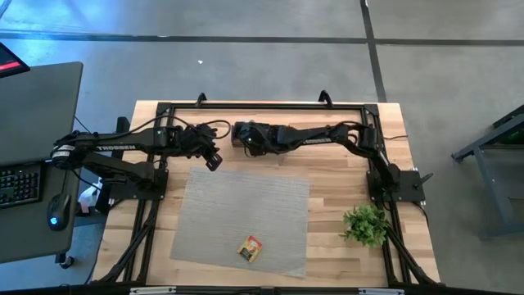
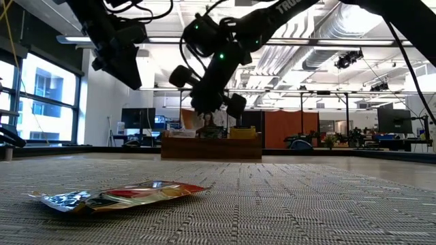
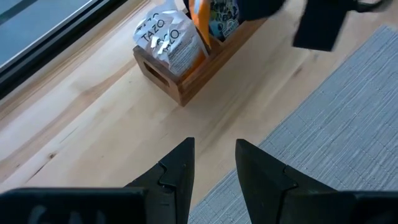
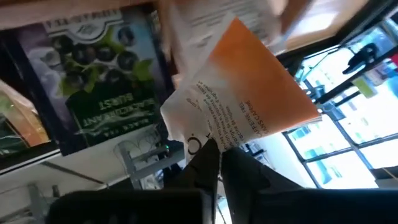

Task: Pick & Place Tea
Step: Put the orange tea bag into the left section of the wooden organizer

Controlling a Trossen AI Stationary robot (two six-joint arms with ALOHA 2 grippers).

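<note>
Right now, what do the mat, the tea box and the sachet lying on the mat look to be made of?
Mat: grey woven fabric or vinyl, ribbed weave visible. Tea box: brown, stained-looking wood, grain showing. Sachet: probably foil or glossy plastic film, shiny and crinkled.

The right hand is pinched closed at the far side of the table. The left hand hovers nearby, fingers parted.

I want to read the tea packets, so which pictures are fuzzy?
Right wrist view: the orange and white sachet pinched in the right claw is smeared along its top, and its print shows tilted. Left wrist view: the sachets in the wooden box look sharp. Low view: the sachet on the mat is soft.
</note>
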